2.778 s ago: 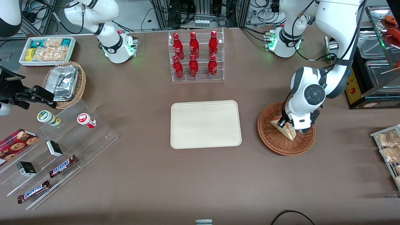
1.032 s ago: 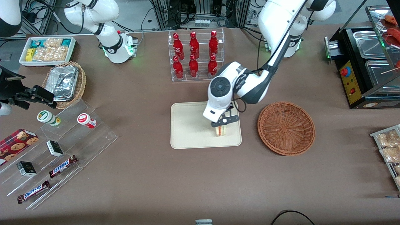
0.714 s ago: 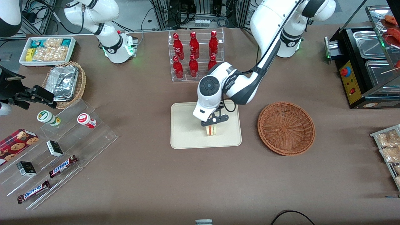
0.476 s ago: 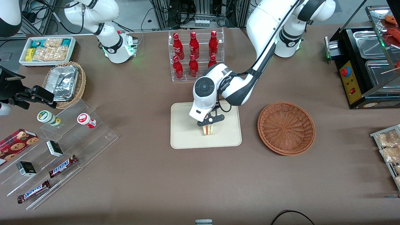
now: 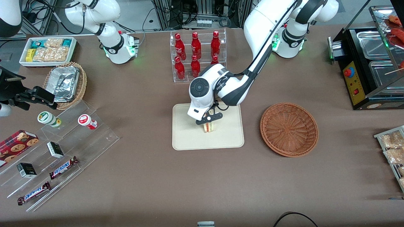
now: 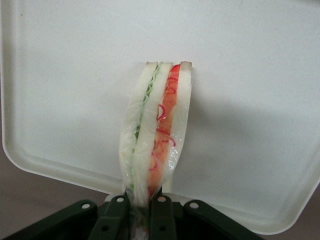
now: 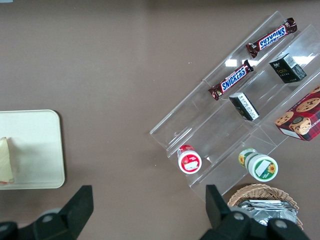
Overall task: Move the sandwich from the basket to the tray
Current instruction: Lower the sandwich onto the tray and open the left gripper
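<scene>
Gripper [image 5: 208,122] sits above the tray's [image 5: 186,138] middle, fingers [image 6: 116,216] pinched on the sandwich [image 5: 208,127] at one narrow end. Grip confirmed in wrist view: both dark finger pads press against the outer bread faces, w/ clear wrap bunched between them.

Sandwich [image 6: 156,131] condition: held on edge, cut side facing the wrist camera. Three pale bread slices, green filling in one seam, red in the other, w/ thin red curls showing through the wrap. Slices bow outward mid-length and taper toward the gripped end. Shadow cast on tray [image 6: 260,75] surface alongside it. Cannot tell whether its low end touches the tray or hangs just clear.

Tray: cream, flat, low rim, rounded corners; nothing else on it. Parked-arm camera catches one tray end [image 7: 35,150] w/ a sliver of the sandwich [image 7: 6,161].

Basket [image 5: 289,129]: reddish-brown wicker, on the table beside the tray, toward the working arm's end, apart from it. No contents seen.

Rack of red bottles [image 5: 198,56] stands farther from the front camera than the tray.
</scene>
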Tool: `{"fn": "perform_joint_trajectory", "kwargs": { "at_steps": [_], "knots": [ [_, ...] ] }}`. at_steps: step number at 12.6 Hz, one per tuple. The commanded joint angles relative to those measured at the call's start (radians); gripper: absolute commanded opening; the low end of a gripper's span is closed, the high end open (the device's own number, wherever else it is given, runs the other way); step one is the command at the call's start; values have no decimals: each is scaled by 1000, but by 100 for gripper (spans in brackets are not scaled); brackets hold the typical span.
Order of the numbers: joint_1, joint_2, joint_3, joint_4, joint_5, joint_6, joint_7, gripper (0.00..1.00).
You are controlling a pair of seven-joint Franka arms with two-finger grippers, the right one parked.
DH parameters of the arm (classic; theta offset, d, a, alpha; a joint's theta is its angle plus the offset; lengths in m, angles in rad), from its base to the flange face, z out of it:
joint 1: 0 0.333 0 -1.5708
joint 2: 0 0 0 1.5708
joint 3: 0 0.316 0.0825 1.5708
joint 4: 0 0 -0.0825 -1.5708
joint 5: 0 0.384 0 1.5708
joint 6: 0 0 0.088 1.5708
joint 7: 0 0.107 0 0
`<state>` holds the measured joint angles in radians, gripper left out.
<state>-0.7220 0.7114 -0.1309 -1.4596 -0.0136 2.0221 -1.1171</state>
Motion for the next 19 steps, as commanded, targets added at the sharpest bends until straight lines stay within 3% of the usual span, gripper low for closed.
{"fn": "perform_joint_trajectory", "kwargs": {
  "at_steps": [1, 5, 7, 8, 9, 13, 19],
  "knots": [
    [-11, 40, 11, 76, 27, -23, -50, 9],
    [-11, 49, 13, 84, 55, -23, -81, 10],
    [-11, 56, 14, 85, 55, -22, -87, 20],
    [-11, 56, 16, 85, 55, -22, -87, 46],
    [-8, 54, 14, 85, 53, -22, -87, 99],
    [-7, 2, 14, 85, 47, -34, -89, 100],
    [9, -142, 16, 84, 55, -187, -46, 100]
  ]
}}
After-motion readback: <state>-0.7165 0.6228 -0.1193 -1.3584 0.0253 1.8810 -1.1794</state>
